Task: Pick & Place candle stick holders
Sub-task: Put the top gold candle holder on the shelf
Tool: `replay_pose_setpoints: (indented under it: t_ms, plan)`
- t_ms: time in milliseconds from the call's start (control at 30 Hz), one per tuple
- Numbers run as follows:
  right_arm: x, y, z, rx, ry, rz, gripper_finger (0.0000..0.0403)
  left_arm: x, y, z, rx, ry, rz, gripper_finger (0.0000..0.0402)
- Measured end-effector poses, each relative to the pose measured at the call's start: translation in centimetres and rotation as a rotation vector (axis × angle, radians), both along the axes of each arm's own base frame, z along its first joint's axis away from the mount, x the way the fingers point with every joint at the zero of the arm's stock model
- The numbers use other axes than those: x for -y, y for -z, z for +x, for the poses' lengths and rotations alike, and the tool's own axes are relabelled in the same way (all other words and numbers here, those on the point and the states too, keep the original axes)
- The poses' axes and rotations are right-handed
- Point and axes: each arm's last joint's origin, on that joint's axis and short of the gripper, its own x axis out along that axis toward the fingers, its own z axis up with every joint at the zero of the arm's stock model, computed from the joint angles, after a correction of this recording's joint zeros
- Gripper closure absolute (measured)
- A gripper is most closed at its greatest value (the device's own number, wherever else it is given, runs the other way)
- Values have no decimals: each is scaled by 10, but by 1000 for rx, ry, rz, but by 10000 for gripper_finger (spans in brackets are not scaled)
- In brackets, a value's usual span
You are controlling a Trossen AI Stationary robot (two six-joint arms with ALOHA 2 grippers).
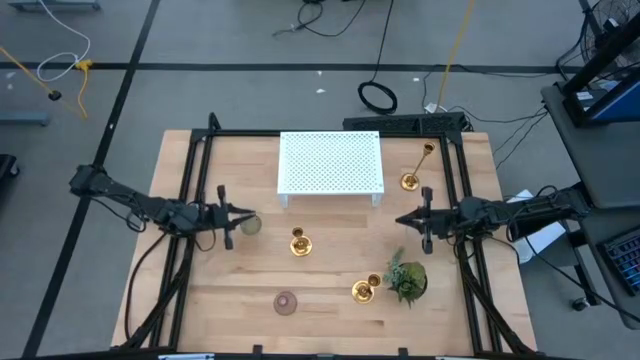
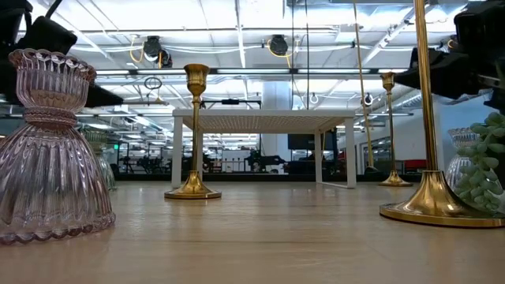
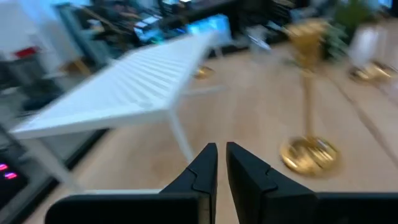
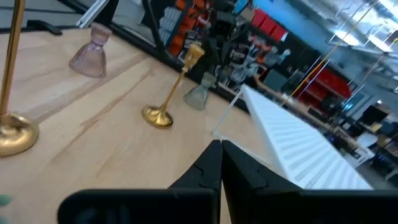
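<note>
Three gold candle stick holders stand upright on their round bases on the wooden table: one in the middle point(image 1: 300, 243), one near the front point(image 1: 363, 290), and a tall one at the far right point(image 1: 415, 172). My left gripper point(image 1: 245, 215) hovers shut and empty at the left, by a greenish glass vase point(image 1: 250, 226). Its wrist view shows the middle holder point(image 3: 308, 106) ahead. My right gripper point(image 1: 400, 220) hovers shut and empty at the right, between the far-right holder and the plant. Its wrist view shows the middle holder point(image 4: 171, 87) farther off.
A white perforated rack point(image 1: 330, 165) stands on legs at the far middle. A pink glass vase point(image 1: 286, 302) stands near the front edge. A small green plant point(image 1: 407, 280) and a clear glass vase point(image 2: 461, 162) stand beside the front holder. Black frame rails run along both table sides.
</note>
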Motion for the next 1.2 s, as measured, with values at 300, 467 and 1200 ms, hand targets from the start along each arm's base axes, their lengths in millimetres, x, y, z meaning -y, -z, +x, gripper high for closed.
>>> replay_pose_setpoints:
  t_ms: [300, 467, 1200]
  plan:
    - [0, -1, 0, 5, 3, 94, 403, -3, -3, 0, -34, -80, 226, 360]
    - [0, -3, 0, 31, 7, 198, 403, -4, -3, -1, -59, -97, 300, 360]
    - [15, -26, -5, 304, 531, 217, 399, -3, -29, 0, 239, -93, 108, 360]
